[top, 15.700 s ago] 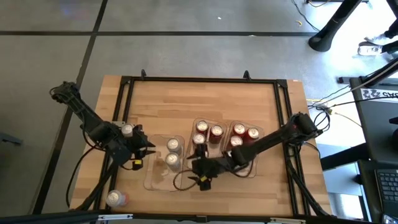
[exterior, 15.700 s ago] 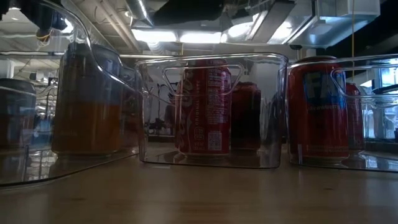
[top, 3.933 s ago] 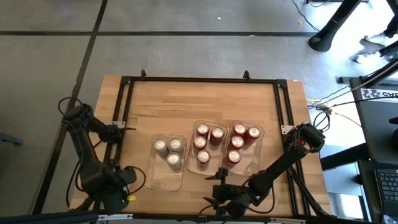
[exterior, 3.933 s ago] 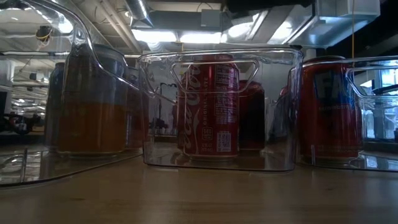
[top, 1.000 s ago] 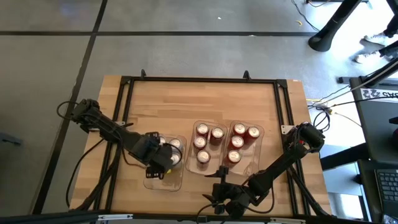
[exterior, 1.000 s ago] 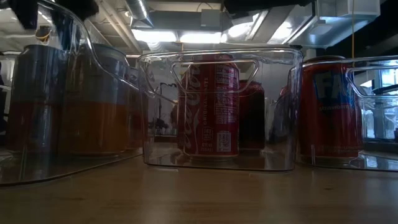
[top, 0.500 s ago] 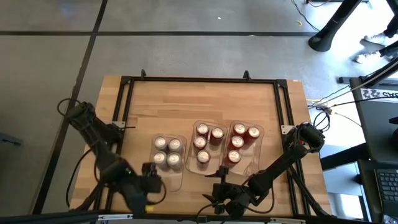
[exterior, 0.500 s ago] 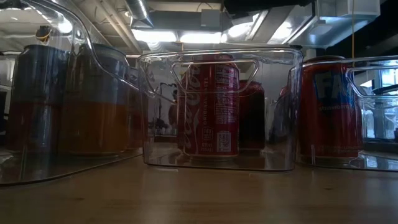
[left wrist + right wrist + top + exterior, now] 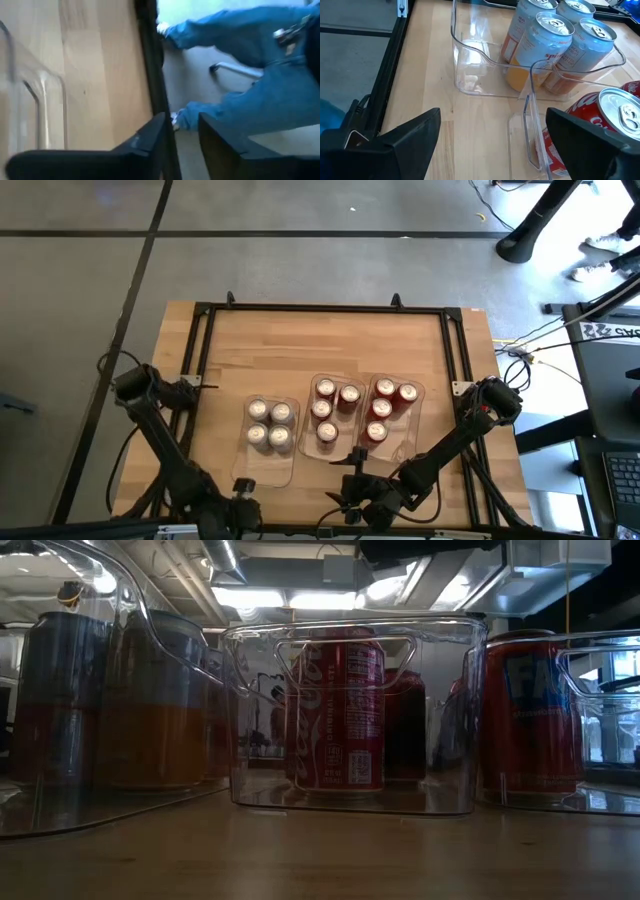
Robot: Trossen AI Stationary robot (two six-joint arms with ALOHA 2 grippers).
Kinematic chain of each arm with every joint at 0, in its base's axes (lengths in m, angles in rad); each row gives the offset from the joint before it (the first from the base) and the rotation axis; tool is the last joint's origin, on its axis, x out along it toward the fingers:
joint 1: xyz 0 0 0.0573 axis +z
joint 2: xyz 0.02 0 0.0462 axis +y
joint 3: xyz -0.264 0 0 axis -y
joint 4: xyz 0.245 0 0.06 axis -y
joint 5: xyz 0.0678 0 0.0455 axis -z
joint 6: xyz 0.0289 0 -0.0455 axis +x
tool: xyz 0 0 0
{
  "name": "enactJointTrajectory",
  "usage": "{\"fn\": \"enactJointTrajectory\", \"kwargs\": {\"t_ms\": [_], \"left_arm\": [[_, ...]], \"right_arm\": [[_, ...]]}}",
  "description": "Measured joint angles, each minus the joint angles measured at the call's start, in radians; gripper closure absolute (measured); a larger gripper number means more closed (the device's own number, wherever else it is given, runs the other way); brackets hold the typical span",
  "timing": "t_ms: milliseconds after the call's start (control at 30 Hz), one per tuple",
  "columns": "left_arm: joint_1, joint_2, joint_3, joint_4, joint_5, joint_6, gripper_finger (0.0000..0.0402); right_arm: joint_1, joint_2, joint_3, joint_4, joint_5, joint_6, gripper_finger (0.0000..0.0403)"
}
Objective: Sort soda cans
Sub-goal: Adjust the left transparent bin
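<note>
I see three clear trays side by side on the tabletop, and I'll place everything from the middle tray. It holds four red cans in its far part. The tray to its left holds four silver-and-orange cans, two by two, also in its far part. The tray to its right holds four more red cans.

My right end effector sits low at the tabletop's near edge, just in front of the middle tray, fingers spread wide and holding nothing. My left end effector is at the near edge too, left of the middle tray and past the near end of the left tray; its fingers stand a narrow gap apart, empty. Beyond them I see a person's blue trouser legs
</note>
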Motion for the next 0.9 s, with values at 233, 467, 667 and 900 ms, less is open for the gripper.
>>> {"fn": "enactJointTrajectory", "kwargs": {"t_ms": [233, 467, 667, 900], "left_arm": [[0.033, 0.096, 0.000, -0.019, -0.052, -0.003, 0.0370], [0.084, 0.099, 0.000, -0.110, -0.140, 0.026, 0.0397], [0.130, 0.092, -0.045, -0.101, -0.149, 0.054, 0.0401], [0.172, 0.080, -0.077, -0.119, -0.169, 0.075, 0.0400]], "right_arm": [[0.000, 0.000, 0.000, 0.000, 0.000, 0.000, 0.0043], [0.000, 0.000, 0.000, 0.000, 0.000, 0.000, 0.0042], [0.000, 0.000, 0.000, 0.000, -0.001, -0.001, 0.0042], [0.000, 0.000, 0.000, -0.001, 0.000, -0.001, 0.0043]]}}
